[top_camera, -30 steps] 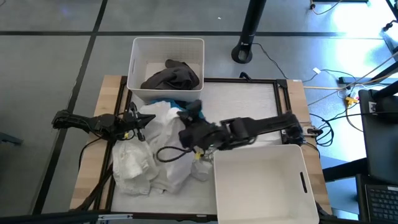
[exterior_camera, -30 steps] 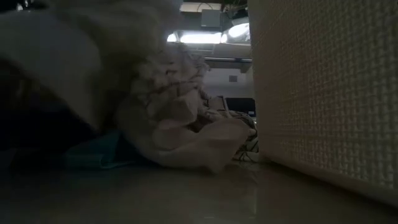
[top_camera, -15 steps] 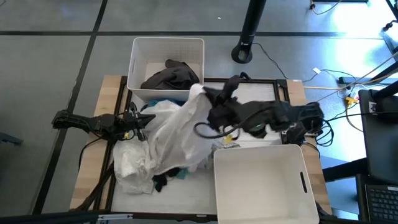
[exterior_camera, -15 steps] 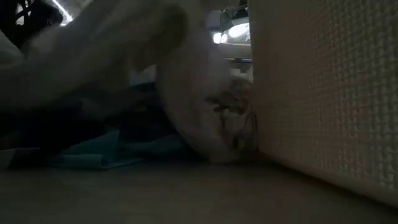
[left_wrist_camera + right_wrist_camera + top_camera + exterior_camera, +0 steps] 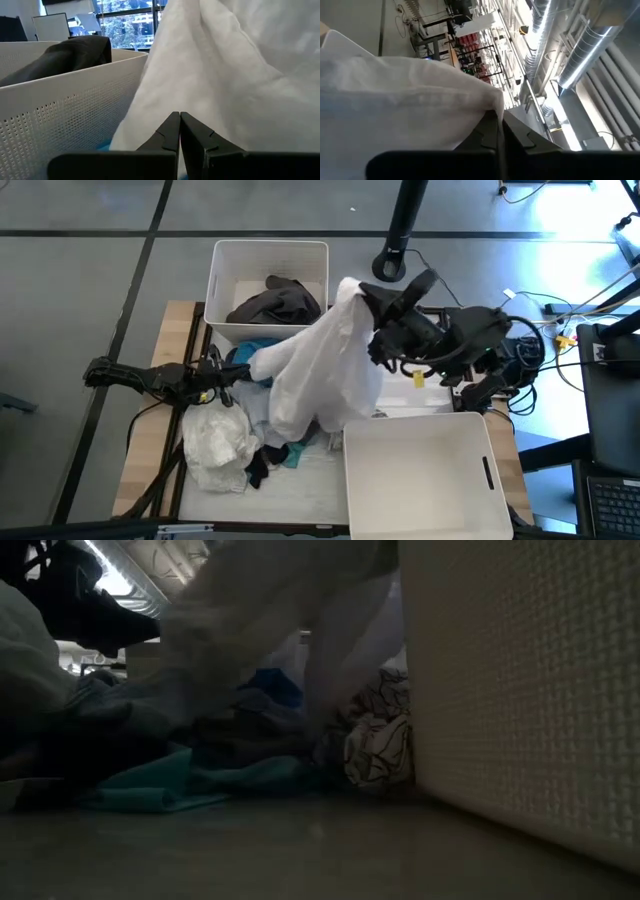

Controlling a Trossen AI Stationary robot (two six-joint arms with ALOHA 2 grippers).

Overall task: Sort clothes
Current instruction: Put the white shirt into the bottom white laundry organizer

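My right gripper (image 5: 366, 300) is raised over the table's far middle, shut on a large white garment (image 5: 325, 365) that hangs down to the pile of clothes. The pile holds a crumpled white piece (image 5: 215, 442), teal cloth (image 5: 262, 345), a small dark sock (image 5: 262, 463) and a grey-white patterned piece (image 5: 375, 745). A dark grey garment (image 5: 275, 305) lies in the far bin (image 5: 268, 252). My left gripper (image 5: 240, 372) is shut and empty, level at the pile's left side, close before the white garment (image 5: 200, 85). My right gripper pinches a bunched upper edge of the white garment (image 5: 485, 102) between its two fingers. The garment hangs below the gripper, spread in a long drape, and its lower end (image 5: 295, 420) rests on the pile on the table.
A large empty white bin (image 5: 425, 480) stands at the table's near right; its wall fills the right of the low view (image 5: 520, 690). A black stand base (image 5: 392, 265) and cables (image 5: 540, 310) lie on the floor beyond the far edge.
My right gripper has risen and gone toward the table's far right edge, drawing the white garment up out of the pile. The garment has spread into a long hanging drape, and a dark sock and teal cloth beneath it have come into view. My left arm has kept still.
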